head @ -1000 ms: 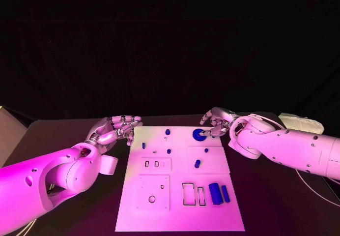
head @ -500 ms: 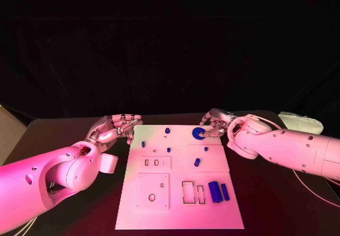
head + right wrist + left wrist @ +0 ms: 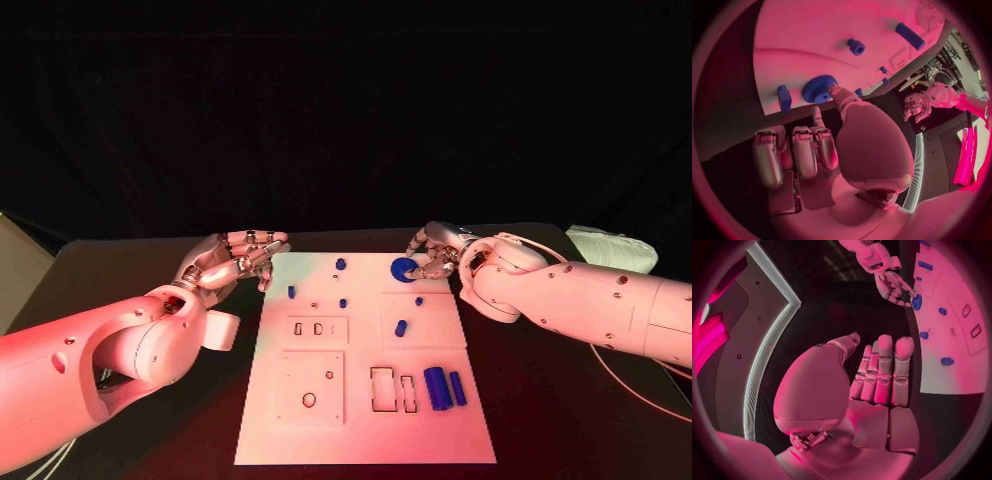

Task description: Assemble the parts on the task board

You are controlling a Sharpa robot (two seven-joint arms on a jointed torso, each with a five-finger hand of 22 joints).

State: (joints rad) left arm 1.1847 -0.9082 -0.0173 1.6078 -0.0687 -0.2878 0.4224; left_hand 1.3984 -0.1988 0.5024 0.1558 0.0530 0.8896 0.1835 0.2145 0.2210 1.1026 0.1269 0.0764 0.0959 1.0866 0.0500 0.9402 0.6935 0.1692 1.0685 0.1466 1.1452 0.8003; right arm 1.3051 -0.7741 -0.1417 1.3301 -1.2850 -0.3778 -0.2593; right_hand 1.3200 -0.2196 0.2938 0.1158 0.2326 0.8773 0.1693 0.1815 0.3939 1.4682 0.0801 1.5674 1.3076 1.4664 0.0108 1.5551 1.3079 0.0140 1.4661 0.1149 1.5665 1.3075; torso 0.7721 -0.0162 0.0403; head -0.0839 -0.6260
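Nearest the robot, two blue bars (image 3: 438, 390) can be seen lying side by side on the task board (image 3: 346, 430), well back from the right hand (image 3: 437, 255) and beside a pair of rectangular slots (image 3: 392, 392). Further out, a small blue peg (image 3: 402, 329) is found mid-board, with a few smaller blue pegs (image 3: 342, 304) scattered past it, roughly between the two hands. The left hand (image 3: 234, 258) is held just off the board's left edge over the black tabletop (image 3: 130, 270), nothing in it, fingers straight and close together with the thumb apart, as seen in the left wrist view (image 3: 879, 375). At the far end, a blue gear (image 3: 405, 267) sits near the board's far right corner, right at the right hand's fingertips (image 3: 420, 262); in the right wrist view one fingertip is seen touching the gear (image 3: 819, 88) while the other fingers stay curled back. Whether it's actually pinched can't be told.
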